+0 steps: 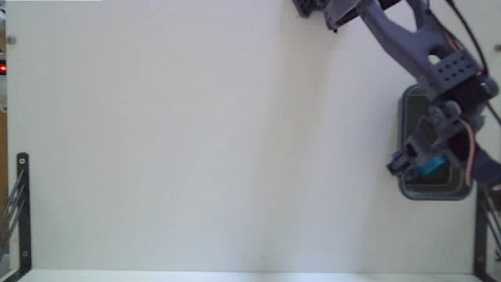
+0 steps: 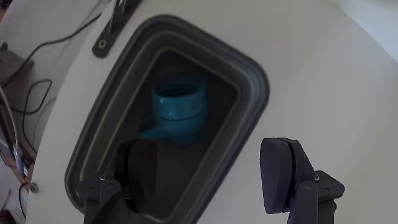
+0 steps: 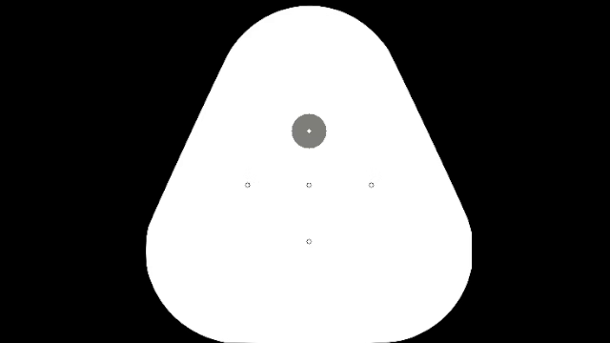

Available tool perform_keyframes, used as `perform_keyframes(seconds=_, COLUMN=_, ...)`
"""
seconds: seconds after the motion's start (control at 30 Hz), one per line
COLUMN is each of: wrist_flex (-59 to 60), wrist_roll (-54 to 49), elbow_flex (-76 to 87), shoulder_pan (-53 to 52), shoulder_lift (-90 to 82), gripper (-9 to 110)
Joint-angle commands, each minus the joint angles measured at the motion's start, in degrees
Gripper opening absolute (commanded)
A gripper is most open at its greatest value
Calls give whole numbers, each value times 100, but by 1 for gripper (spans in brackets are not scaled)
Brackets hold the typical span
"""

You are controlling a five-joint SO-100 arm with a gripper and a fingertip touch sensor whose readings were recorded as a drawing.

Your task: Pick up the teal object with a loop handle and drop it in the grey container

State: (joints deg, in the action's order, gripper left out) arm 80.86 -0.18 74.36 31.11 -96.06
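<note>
In the wrist view the two-finger gripper (image 2: 211,177) fills the bottom edge, its dark pads spread wide with nothing between them. One finger hangs over the bin's inside; the other is over the white table beyond the rim.

Just past the fingers lies the small bright teal plastic object (image 2: 177,112), a cup-like body with an open round mouth and a stub or handle sticking out at its lower left. It rests on the darker floor of the rectangular grey plastic container with rounded corners and a thick stepped rim (image 2: 255,78), roughly in the middle of the bin, clear of both fingers.

In the fixed view the purple-grey arm reaches down from the top edge to the right edge of the white table (image 1: 196,141), and the gripper (image 1: 415,160) hangs over the container (image 1: 427,193), which sits near that right edge. A sliver of teal (image 1: 433,164) shows inside it under the arm.

As a judgement, the task looks all but done — the object is in the bin and released, and only the arm's retreat seems left.

No brand, label or writing can be read anywhere — the bin, the arm and the table show none.
</note>
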Motion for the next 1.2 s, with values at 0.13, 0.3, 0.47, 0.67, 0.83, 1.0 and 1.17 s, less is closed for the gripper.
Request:
perform_keyframes(seconds=0.13, wrist_flex=91, wrist_roll=18, elbow_flex=485, shoulder_pan=-394, shoulder_lift=-1044, gripper=110)
perform_keyframes(seconds=0.3, wrist_flex=93, wrist_roll=18, elbow_flex=859, shoulder_pan=-682, shoulder_lift=-1421, gripper=110)
perform_keyframes(seconds=0.47, wrist_flex=95, wrist_roll=18, elbow_flex=1251, shoulder_pan=-983, shoulder_lift=-1816, gripper=110)
perform_keyframes(seconds=0.67, wrist_flex=98, wrist_roll=18, elbow_flex=1747, shoulder_pan=-1365, shoulder_lift=-2316, gripper=110)
perform_keyframes(seconds=0.83, wrist_flex=100, wrist_roll=18, elbow_flex=2146, shoulder_pan=-1671, shoulder_lift=-2717, gripper=110)
perform_keyframes(seconds=1.0, wrist_flex=102, wrist_roll=18, elbow_flex=2559, shoulder_pan=-1988, shoulder_lift=-3133, gripper=110)
perform_keyframes(seconds=1.17, wrist_flex=104, wrist_roll=18, elbow_flex=2919, shoulder_pan=-2265, shoulder_lift=-3496, gripper=110)
